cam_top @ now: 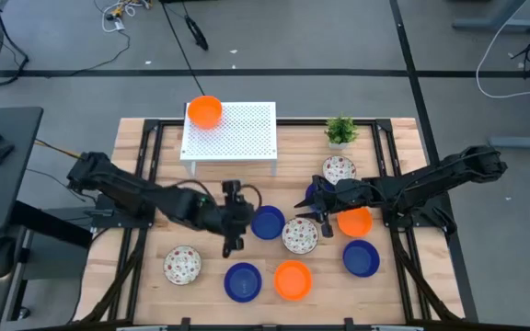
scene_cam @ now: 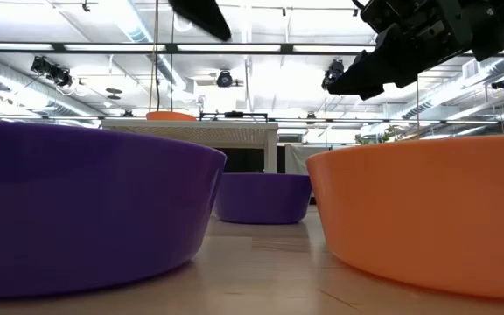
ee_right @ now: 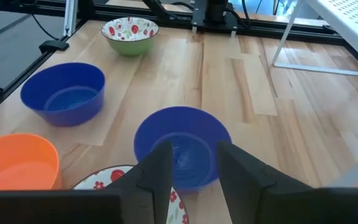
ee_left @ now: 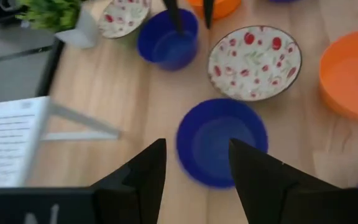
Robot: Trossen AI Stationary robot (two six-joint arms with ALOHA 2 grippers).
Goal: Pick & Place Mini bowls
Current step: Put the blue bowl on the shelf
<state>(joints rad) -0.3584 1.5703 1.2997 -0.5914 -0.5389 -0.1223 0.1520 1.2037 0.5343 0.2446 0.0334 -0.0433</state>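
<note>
While its fingers stand apart with nothing between them, the left hand [cam_top: 233, 241] hovers above the counter [cam_top: 145, 276] just beside a blue bowl [cam_top: 267, 222] near the centre. The right hand [cam_top: 309, 210], fingers likewise parted and empty, hangs just beyond that bowl, above a speckled bowl [cam_top: 300, 235]. Further out, one orange bowl [cam_top: 204, 111] sits on the white rack [cam_top: 237, 133], and other blue, orange and speckled bowls lie scattered over the counter.

You have one bowl [cam_top: 204, 111] on the rack [cam_top: 237, 133], the plant [cam_top: 340, 131] to its right, remaining bowls [cam_top: 292, 279] spread nearer the table's [cam_top: 145, 267] front edge.
</note>
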